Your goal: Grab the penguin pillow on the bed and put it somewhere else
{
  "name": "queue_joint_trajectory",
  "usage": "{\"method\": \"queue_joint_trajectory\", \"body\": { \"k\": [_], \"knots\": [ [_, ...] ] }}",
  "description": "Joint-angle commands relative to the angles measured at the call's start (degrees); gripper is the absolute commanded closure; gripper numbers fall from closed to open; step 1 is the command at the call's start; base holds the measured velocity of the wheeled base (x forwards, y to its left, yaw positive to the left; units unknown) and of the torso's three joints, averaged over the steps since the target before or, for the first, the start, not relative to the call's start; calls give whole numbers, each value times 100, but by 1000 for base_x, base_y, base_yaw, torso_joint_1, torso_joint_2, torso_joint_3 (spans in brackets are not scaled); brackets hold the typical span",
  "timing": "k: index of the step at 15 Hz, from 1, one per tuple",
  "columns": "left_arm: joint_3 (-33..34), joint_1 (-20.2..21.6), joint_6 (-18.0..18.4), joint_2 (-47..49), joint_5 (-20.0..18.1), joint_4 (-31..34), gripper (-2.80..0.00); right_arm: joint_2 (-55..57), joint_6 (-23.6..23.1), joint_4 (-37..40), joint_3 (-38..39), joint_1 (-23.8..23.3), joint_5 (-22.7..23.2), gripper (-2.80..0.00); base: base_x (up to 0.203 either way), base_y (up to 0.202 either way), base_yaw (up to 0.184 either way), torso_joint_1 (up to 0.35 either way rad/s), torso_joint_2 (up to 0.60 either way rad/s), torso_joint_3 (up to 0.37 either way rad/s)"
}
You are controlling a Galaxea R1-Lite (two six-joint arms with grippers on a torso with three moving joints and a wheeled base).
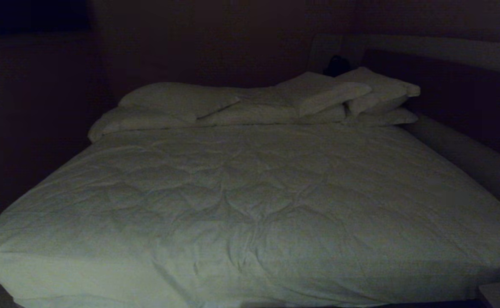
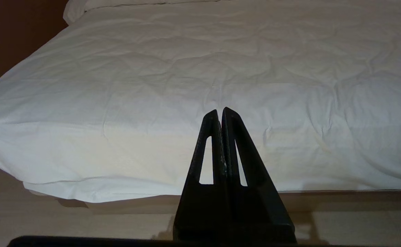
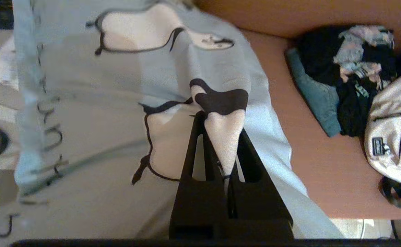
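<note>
The grey-blue penguin pillow [image 3: 118,89] with black-and-white penguins and handwritten letters fills the right wrist view. My right gripper [image 3: 221,137] is shut on a pinched fold of its cover, and the pillow hangs from it over an orange-brown surface [image 3: 310,161]. No pillow of that kind shows in the head view, where the bed [image 1: 250,201] lies with its wrinkled white duvet. My left gripper [image 2: 220,111] is shut with nothing in it, parked low before the bed's [image 2: 186,85] front edge. Neither arm shows in the head view.
Plain white pillows [image 1: 250,105] lie stacked at the head of the bed. On the orange-brown surface sit a pile of dark and teal clothes [image 3: 337,79] and a pale bag [image 3: 392,137]. A padded frame rail [image 1: 468,158] runs along the bed's right side.
</note>
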Motion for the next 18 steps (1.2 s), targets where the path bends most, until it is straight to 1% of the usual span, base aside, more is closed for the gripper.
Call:
{"method": "queue_joint_trajectory", "body": {
  "k": [1,3,5,8,12,18],
  "knots": [
    [0,1,-5,0,-2,-2,0,304,-313,13,-146,-314,428,0,0,0,0,0,0,0],
    [0,1,-5,0,3,-2,0,542,-532,23,-333,-635,723,0,0,0,0,0,0,0],
    [0,1,-5,0,7,-2,0,702,-616,25,-513,-834,916,0,0,0,0,0,0,0],
    [0,1,-5,0,-2,-2,0,1008,-660,25,-731,-1102,1054,0,0,0,0,0,0,0],
    [0,1,-5,0,-2,-2,0,1331,-904,54,-1025,-1484,1276,0,0,0,0,0,0,0],
    [0,1,-5,0,7,-2,0,1980,-1164,16,-1333,-1977,1357,0,0,0,0,0,0,0]
  ]
}}
